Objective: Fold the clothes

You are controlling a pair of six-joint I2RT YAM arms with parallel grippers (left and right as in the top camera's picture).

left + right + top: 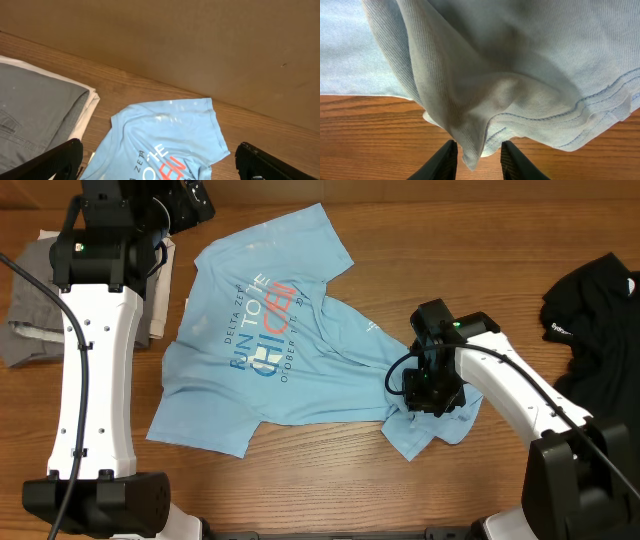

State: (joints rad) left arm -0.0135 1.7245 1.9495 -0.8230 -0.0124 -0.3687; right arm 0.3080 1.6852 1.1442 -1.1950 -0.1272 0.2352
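Right pincer (477, 161) has its fingers slightly apart around a fold of the light blue short-sleeved T-shirt (250, 390), can't tell if it's actually pinching. The shirt sprawls to its left on the wooden table (450, 240). Left pincer (159, 150) is spread wide above the shirt's far end.

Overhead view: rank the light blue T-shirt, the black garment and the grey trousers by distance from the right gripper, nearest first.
1. light blue T-shirt: its corner lies directly under the right gripper.
2. black garment: at the right edge of view.
3. grey trousers: far left.
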